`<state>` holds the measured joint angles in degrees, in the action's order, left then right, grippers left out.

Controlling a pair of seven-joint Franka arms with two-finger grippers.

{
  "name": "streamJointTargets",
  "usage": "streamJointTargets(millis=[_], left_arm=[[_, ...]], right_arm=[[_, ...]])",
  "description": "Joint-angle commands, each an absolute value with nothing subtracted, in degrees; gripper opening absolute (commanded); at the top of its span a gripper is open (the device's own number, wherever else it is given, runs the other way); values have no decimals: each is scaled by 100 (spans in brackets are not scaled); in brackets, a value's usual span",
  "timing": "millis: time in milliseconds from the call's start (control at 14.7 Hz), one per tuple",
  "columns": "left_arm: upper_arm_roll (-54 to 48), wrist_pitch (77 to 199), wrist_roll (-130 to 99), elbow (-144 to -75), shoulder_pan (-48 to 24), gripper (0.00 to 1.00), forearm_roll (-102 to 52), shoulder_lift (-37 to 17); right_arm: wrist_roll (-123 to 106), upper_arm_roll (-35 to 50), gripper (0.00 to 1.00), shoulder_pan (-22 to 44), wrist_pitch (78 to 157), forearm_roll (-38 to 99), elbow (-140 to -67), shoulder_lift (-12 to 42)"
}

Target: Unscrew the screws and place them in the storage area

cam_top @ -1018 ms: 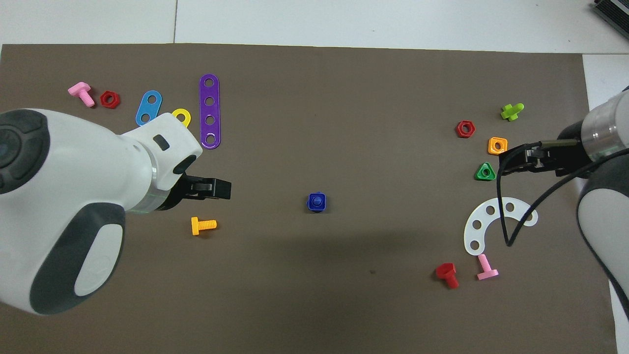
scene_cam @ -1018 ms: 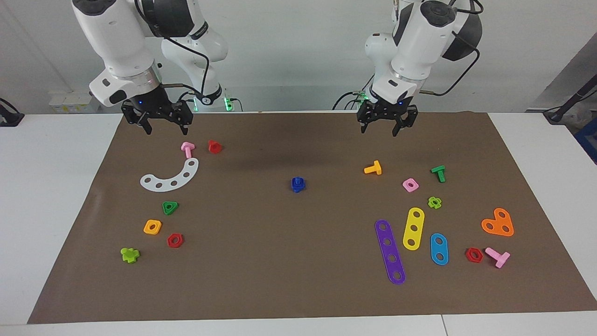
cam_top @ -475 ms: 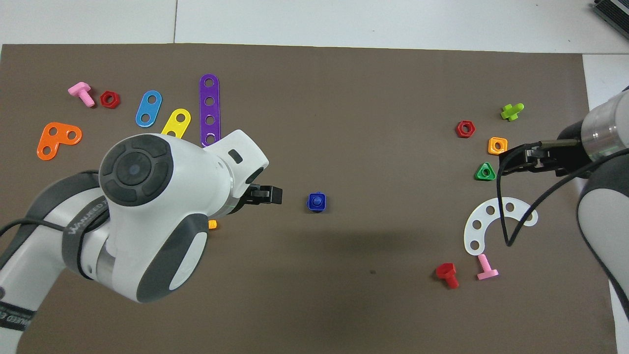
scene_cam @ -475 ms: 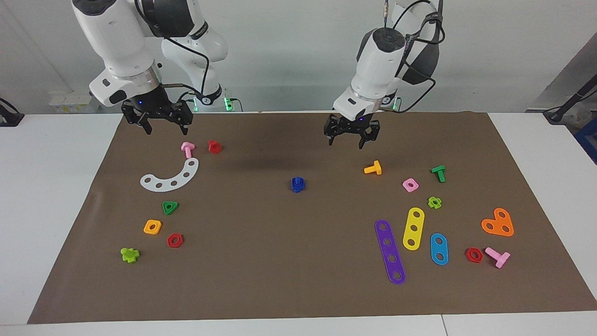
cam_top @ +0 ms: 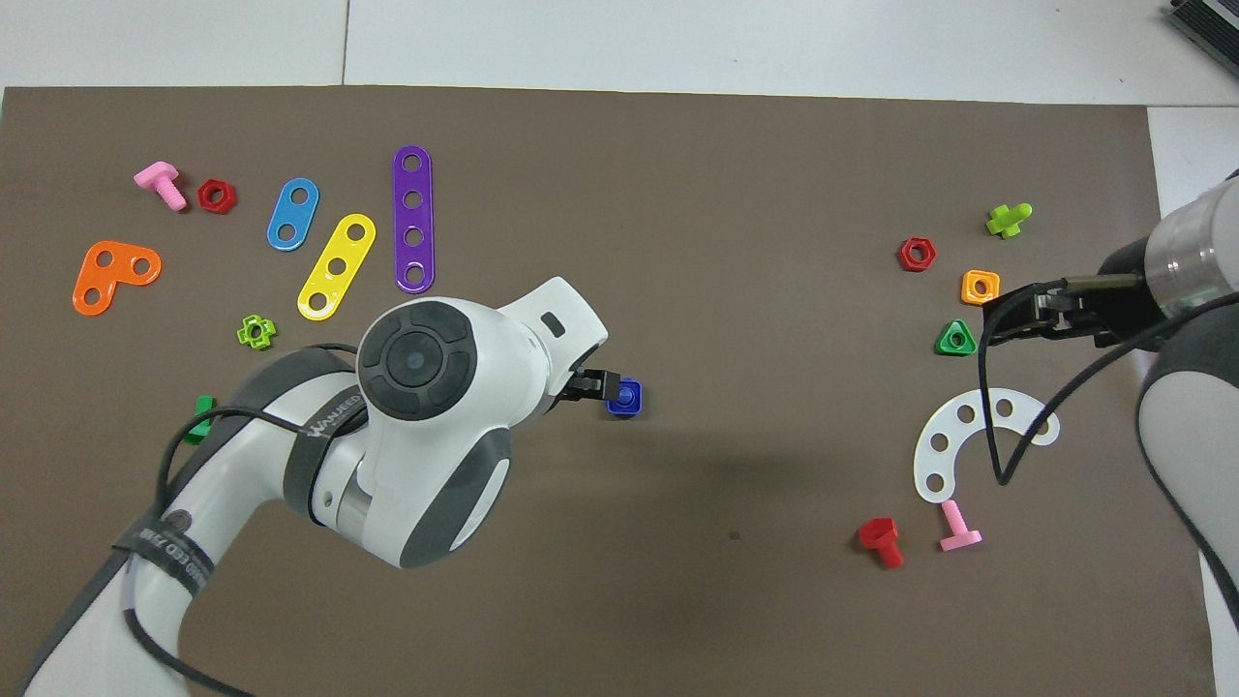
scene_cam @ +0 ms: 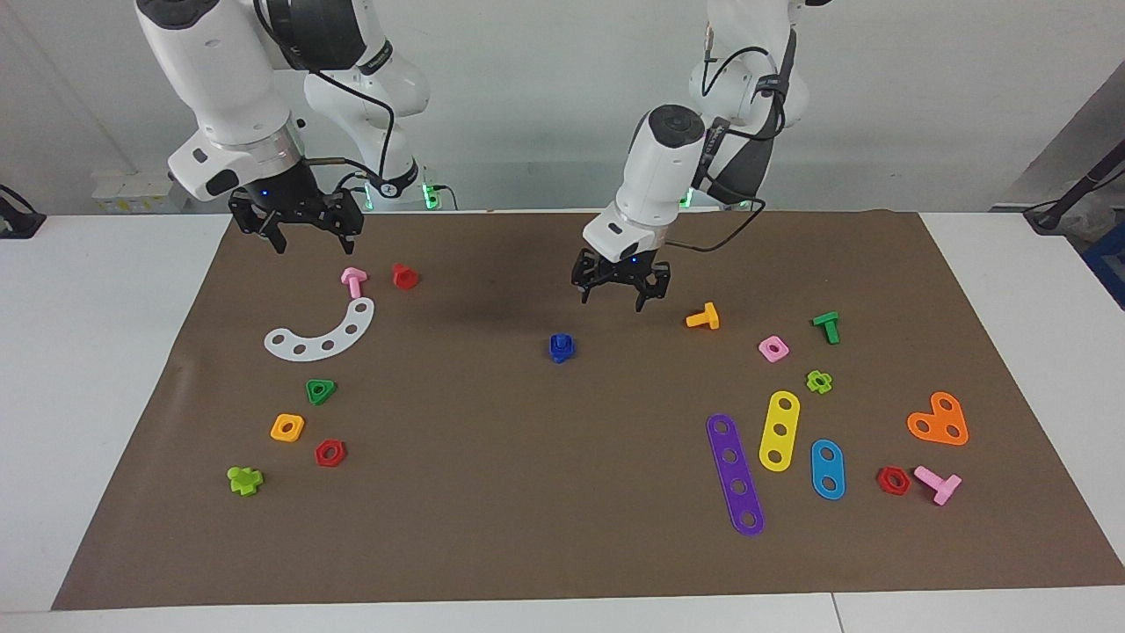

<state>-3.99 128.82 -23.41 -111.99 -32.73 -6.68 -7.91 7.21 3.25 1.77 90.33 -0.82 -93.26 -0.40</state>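
The dark-blue screw (scene_cam: pixel 561 347) sits with its square nut near the middle of the brown mat (scene_cam: pixel 527 475); in the overhead view the screw (cam_top: pixel 625 398) shows just past my left gripper's tip. My left gripper (scene_cam: pixel 620 294) hangs open above the mat, a little toward the left arm's end from the screw, touching nothing. Seen from above, the left gripper (cam_top: pixel 590 385) is mostly hidden under its own wrist. My right gripper (scene_cam: pixel 299 233) waits open and empty over the mat's edge nearest the robots, by a pink bolt (scene_cam: pixel 353 281). From above, the right gripper (cam_top: pixel 1026 315) shows beside a green triangular nut (cam_top: pixel 955 339).
Toward the left arm's end lie an orange bolt (scene_cam: pixel 704 316), a pink nut (scene_cam: pixel 773 349), a green bolt (scene_cam: pixel 826 326) and purple (scene_cam: pixel 735 475), yellow and blue strips. Toward the right arm's end lie a white curved strip (scene_cam: pixel 322 332), a red bolt (scene_cam: pixel 404 276) and several nuts.
My left arm has swung from its end of the table toward the middle and come lower, ending close to the blue screw. The right arm has not moved.
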Motion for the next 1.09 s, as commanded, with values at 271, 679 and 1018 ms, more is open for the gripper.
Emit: streamJointTargets(millis=[271,679,1018], left_arm=[[-308,13860,-2812,-10909,-3673,100,-747,-1800],[-299,14106,-2848,-10907,-3840,91,-747,-2118],[-299,14133,-2865,-10916,-3876,84,-747,-2215]], right_arm=[[527,378,100,62,9053,79,-9466,-176],[536,378,100,62,9053,79,-9466,-176],[536,378,100,62,9053,79,-9466,-176]])
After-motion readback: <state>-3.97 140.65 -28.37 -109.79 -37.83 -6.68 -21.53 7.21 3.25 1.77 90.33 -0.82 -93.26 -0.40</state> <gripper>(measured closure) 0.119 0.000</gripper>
